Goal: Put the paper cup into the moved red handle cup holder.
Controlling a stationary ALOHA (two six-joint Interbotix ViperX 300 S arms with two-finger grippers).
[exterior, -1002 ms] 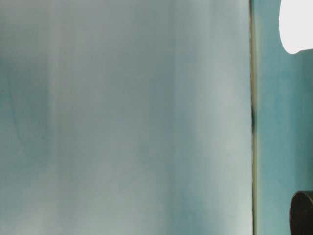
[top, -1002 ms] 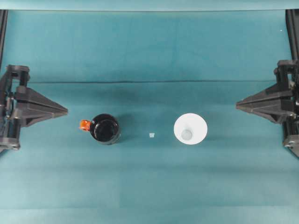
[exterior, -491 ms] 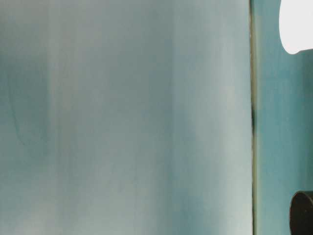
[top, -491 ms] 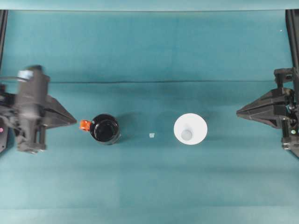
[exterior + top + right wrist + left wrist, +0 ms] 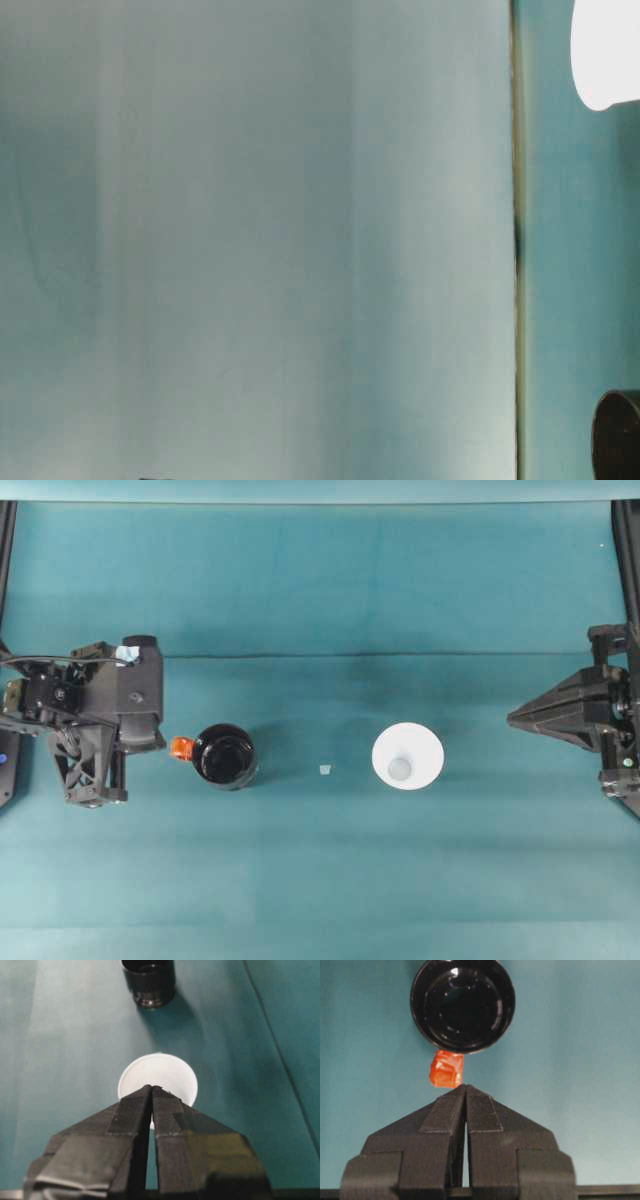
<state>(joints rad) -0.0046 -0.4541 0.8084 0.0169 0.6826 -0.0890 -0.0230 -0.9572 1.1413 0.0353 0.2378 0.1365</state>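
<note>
The white paper cup [image 5: 407,757] stands upright right of the table's centre, rim up; it also shows in the table-level view [image 5: 605,50]. The glossy black red handle cup holder [image 5: 225,756] stands left of centre, its red tab [image 5: 181,747] pointing left. My left gripper [image 5: 160,743] is shut, its tips [image 5: 465,1088] just short of the red tab [image 5: 446,1069], with the holder [image 5: 462,1006] beyond. My right gripper [image 5: 510,718] is shut and empty near the right edge, pointing at the cup [image 5: 160,1070], well apart from it. The holder [image 5: 149,980] lies farther off.
A tiny white scrap [image 5: 324,770] lies on the teal cloth [image 5: 320,880] between holder and cup. A fold line [image 5: 340,656] crosses the cloth behind them. The holder's edge [image 5: 618,435] shows in the table-level view.
My left arm has swung right toward the holder's red tab and tipped downward. The right arm has come down somewhat. Cup and holder have stayed put.
</note>
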